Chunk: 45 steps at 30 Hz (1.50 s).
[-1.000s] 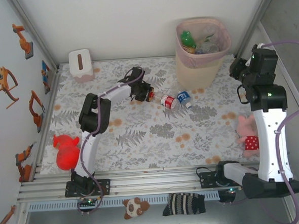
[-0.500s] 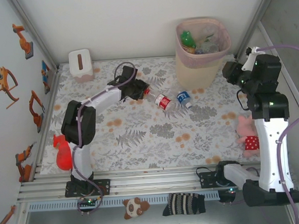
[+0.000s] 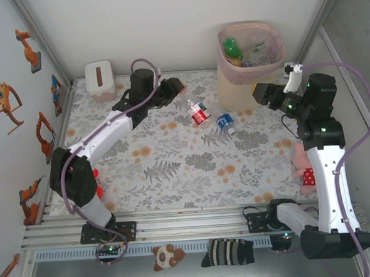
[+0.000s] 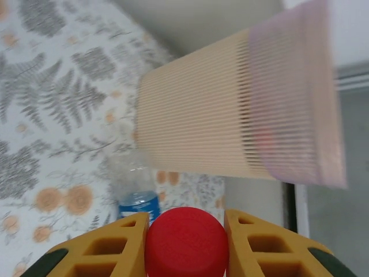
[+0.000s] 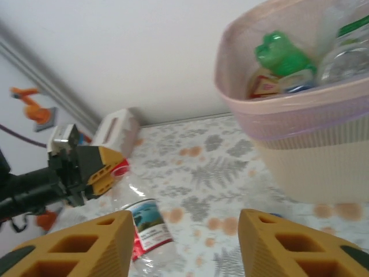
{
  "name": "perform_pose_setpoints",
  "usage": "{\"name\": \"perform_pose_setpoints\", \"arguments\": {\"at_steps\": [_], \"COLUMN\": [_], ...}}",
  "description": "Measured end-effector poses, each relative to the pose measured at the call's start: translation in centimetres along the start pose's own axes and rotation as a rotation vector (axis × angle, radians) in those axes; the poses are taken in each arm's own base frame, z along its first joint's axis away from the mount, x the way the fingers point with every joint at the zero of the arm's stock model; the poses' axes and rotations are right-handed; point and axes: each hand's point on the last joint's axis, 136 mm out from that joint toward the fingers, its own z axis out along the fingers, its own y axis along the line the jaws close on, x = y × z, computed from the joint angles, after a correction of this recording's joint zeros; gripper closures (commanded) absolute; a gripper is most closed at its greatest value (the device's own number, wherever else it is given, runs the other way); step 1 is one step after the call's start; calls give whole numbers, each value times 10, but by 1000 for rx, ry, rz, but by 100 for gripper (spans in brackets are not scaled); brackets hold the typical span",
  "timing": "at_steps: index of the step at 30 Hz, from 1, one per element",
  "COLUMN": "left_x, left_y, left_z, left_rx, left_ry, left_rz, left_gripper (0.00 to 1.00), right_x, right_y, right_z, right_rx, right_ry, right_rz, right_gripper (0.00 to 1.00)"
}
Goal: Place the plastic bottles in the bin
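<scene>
Left jaws clenched on the red cap (image 4: pixel 185 245) of the red-labelled bottle (image 3: pixel 199 112) near the table's (image 3: pixel 174 170) far edge, right jaws gaping empty beside the bin (image 3: pixel 237 88) in the far right corner, blue-labelled bottle (image 3: pixel 225 122) lying at its foot.

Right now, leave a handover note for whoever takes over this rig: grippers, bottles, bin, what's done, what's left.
Left gripper: shut on the red cap of the clear red-labelled plastic bottle, short of the tall beige-pink plastic bin.
Right gripper: open, empty, beside the bin.
Done: several bottles, a green bottle among them, in the bin.
Left: bin the held bottle, then the clear blue-labelled bottle lying on the floral table.
</scene>
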Motion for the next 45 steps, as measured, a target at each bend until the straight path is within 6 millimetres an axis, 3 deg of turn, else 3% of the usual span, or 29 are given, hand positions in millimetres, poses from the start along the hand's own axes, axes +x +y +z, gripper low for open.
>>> {"name": "perform_pose_setpoints", "arguments": {"at_steps": [6,12,24,33,45], "left_x": [10,26,53,82,89], "left_y": [-60,-99,-174,-185,-195], "left_z": [-12,-32,-114,-125,-137], "left_rx": [286,474,724,783,824], "left_ry": [73,145,161,229,230], "left_rz": [155,283,574,664,703], "left_gripper": [85,86,82,82,76], "right_x": [12,39,81,107,112], "right_y": [43,86,119,154,162], "right_z": [8,15,30,16,13], "right_rx": [-200,-386,-564,-748,-776], "right_ry": [39,126,269,337,350], "right_rz": [-78,-223,-371,-430,-445], "right_gripper": [34,28,24,26,27]}}
